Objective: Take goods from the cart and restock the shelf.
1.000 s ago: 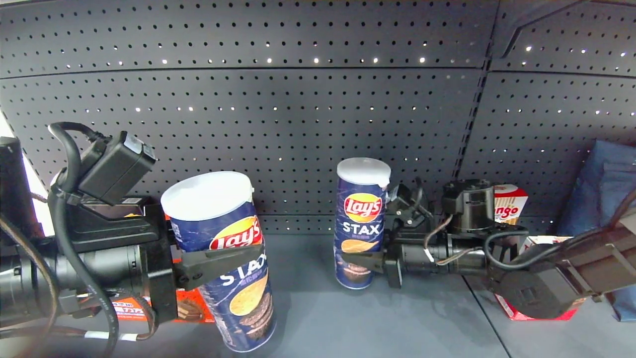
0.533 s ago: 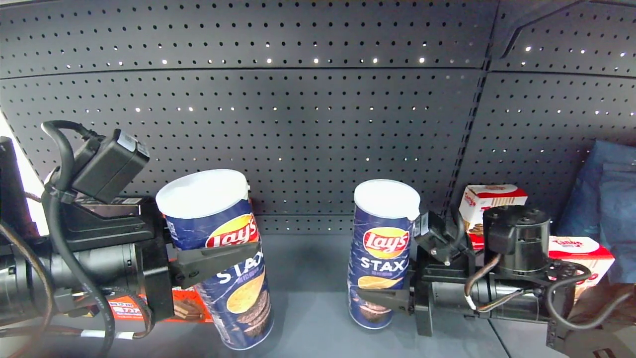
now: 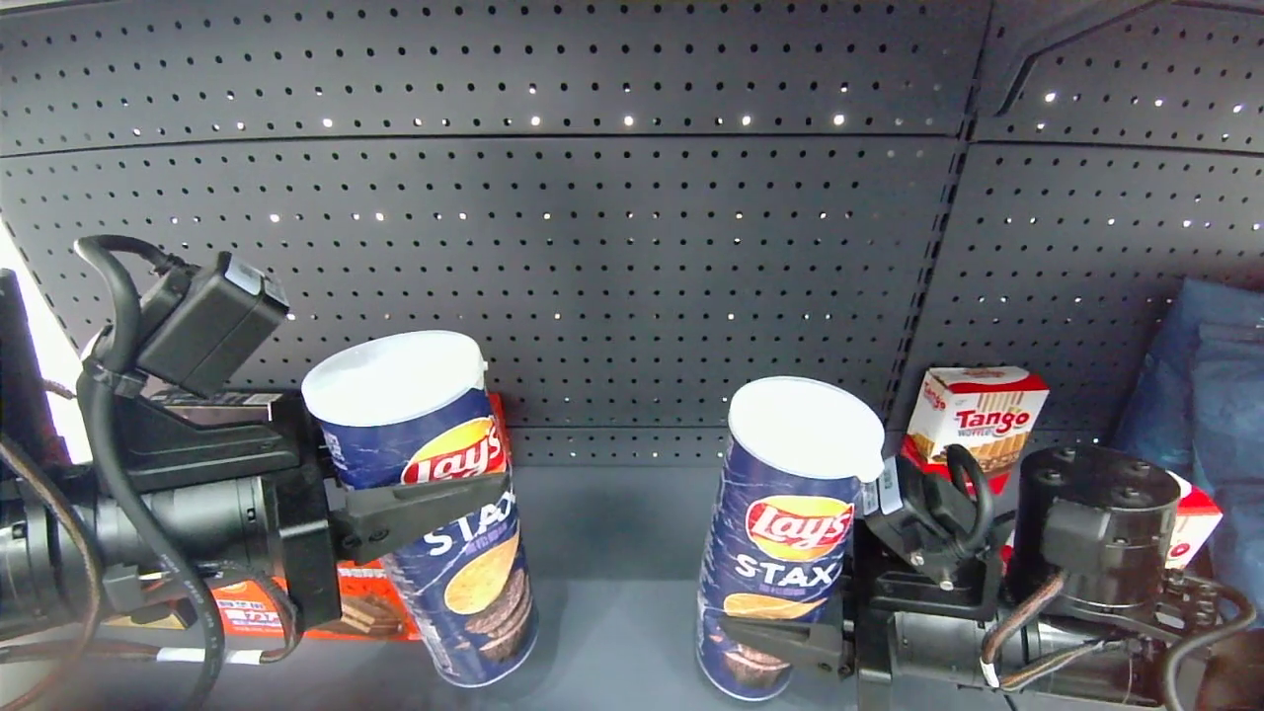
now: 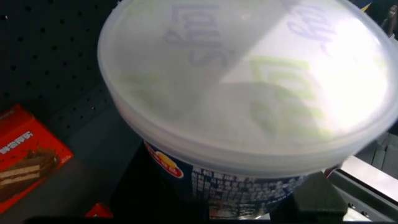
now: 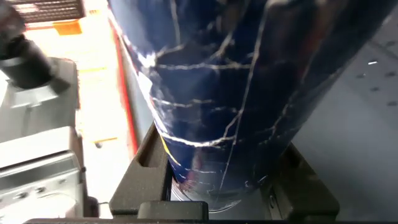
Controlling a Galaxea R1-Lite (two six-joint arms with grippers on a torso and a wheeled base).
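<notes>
Right fingers (image 3: 780, 637) pinch the right can (image 3: 790, 513) low, near upright at 5 o'clock; left fingers (image 3: 425, 504) clamp the left can (image 3: 464, 592) mid-body at 8 o'clock (base tipped toward 5), over the shelf (image 3: 612, 553).

An open strip of the dark grey shelf board (image 3: 612, 592) is lying between two tall blue cylindrical crisp cans with white plastic lids. It is running toward 12 o'clock, where the black perforated back panel (image 3: 632, 296) is closing it off. The left can (image 3: 464, 592), tilting in the clamped left tool (image 3: 444, 499), is blocking the 9 o'clock side, and a flat orange cardboard biscuit box (image 3: 370, 607) is lying just beside it. The right can (image 3: 790, 513), clasped by the right tool (image 3: 780, 632), is bounding the 3 o'clock side. At 2 o'clock, red-and-white cardboard wafer boxes (image 3: 978, 415) are standing near the panel. A soft blue bag (image 3: 1205, 395) is crowding the far 3 o'clock edge.
</notes>
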